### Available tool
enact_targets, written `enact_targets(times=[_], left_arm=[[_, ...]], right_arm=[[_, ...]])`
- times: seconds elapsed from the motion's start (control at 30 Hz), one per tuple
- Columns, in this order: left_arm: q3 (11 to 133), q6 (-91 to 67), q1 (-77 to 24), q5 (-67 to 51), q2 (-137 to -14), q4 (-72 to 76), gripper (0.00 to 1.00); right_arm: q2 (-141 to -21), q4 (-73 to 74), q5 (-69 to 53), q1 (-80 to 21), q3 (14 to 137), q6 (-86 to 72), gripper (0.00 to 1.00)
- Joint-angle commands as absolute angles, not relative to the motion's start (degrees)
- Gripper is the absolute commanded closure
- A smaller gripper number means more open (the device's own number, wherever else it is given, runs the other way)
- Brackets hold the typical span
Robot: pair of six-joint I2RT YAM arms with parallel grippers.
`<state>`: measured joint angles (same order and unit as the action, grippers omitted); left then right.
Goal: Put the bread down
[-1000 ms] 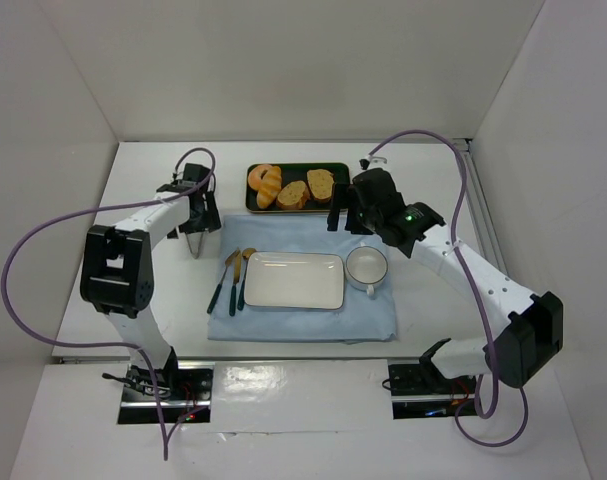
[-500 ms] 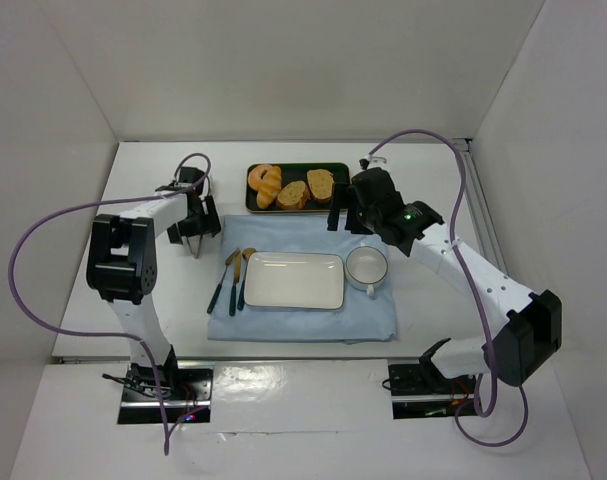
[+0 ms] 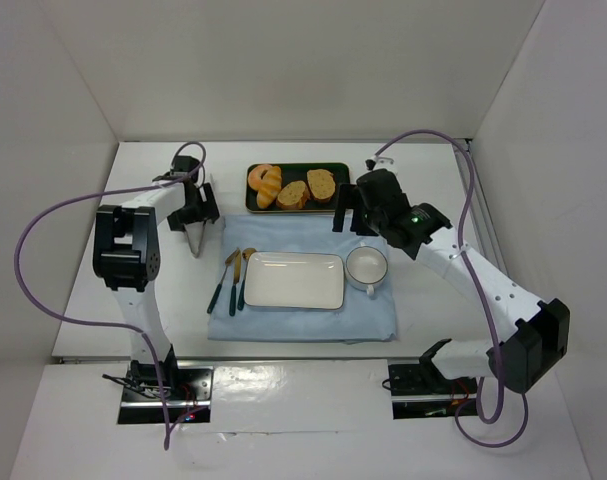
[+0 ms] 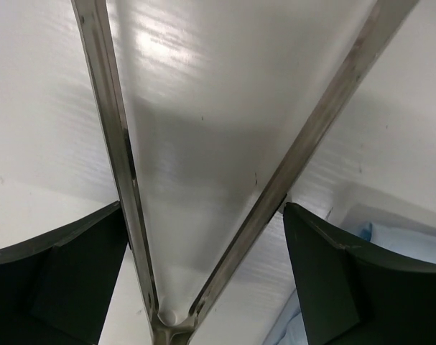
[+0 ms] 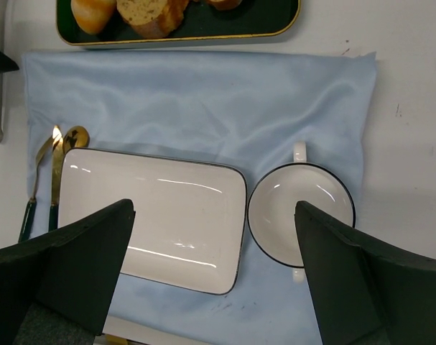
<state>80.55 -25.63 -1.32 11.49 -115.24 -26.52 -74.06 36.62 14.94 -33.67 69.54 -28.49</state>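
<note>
Steel tongs [image 3: 195, 240] sit in the left end effector [image 3: 195, 214]. In the wrist view its dark fingers [image 4: 67, 277] press against the outside of the two metal arms, which spread in a wide V over bare worktop [image 3: 153, 280]. The right end effector [image 5: 216, 208] is spread wide with nothing in it, hovering over the white plate [image 3: 293, 280] and the white cup [image 3: 367, 267].

The bread [image 3: 271, 187] lies at the left end of the dark green tray [image 3: 340, 168], in the upper middle of the overhead frame. It touches a deeper orange pastry [image 3: 256, 176] on one side and a brown-crusted slice [image 3: 294, 195] on the other. The tongs are to the left of the tray, off its edge.

My worry is that tight cluster. The tong tips could close on the pastry or the slice instead, or catch two pieces together. The roll looks glossy, so smooth steel may let it squirt out if the squeeze is off-centre. The tongs could also twist between the fingers under load.

On the way to the plate, a loose roll would fall onto the blue cloth [image 3: 303, 325] or the gold-headed cutlery [image 3: 235, 275]. The right arm sits near the tray's right end, so both arms may crowd there.
</note>
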Motion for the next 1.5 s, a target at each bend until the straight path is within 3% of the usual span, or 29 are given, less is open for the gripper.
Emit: enact_targets(times=[0.0, 0.37, 0.8, 1.23, 1.47], left_arm=[[81.3, -24.4, -0.4, 11.7, -120.3, -27.9, 0.02], [79.5, -23.3, -0.4, 10.6, -120.9, -28.4, 0.09], [77.5, -22.1, -0.4, 9.6, -120.4, -30.8, 0.28], [82.0, -21.6, -2.2, 3.8, -100.8, -31.4, 0.30], [85.3, -25.5, -9.0, -2.7, -88.6, -31.4, 0.29]], right_arm=[[-71.8, 38.6, 16.9, -33.3, 71.5, -28.7, 0.00], [-72.3, 37.8, 18.5, -33.3, 71.5, -29.2, 0.00], [-72.3, 36.7, 18.5, -33.3, 71.5, -30.2, 0.00], [-71.8, 33.9, 16.1, -32.8, 68.7, -31.3, 0.00], [-73.7, 30.0, 12.7, -32.8, 68.2, -31.3, 0.00]])
